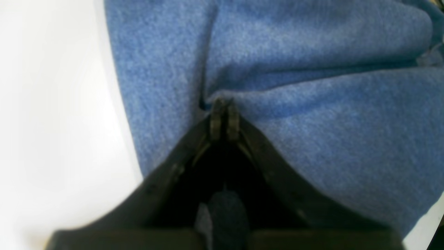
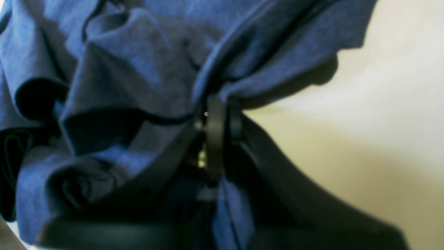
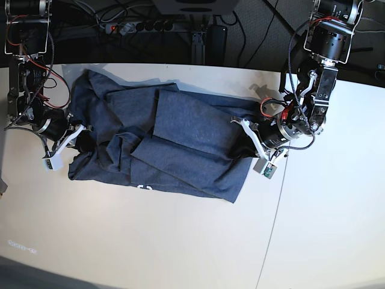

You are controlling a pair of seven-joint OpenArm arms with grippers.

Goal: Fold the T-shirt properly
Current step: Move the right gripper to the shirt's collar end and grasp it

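Fingers (image 1: pixel 215 119) of the left gripper (image 1: pixel 223 104) and right gripper (image 2: pixel 222 104) both clench folds of the T-shirt (image 3: pixel 180 138) on the table (image 3: pixel 180 241).

A: Where does the T-shirt (image 3: pixel 180 141) lie?

B: Spread on the table (image 3: pixel 150 241), toward its far edge, crumpled and partly doubled over itself.

A: And the arms?

B: One at each end of the T-shirt. The left gripper (image 3: pixel 245 144) is at its right end in the base view, the right gripper (image 3: pixel 77 141) at its left end. A power strip (image 3: pixel 144 26) lies beyond the T-shirt, past the table's far edge.
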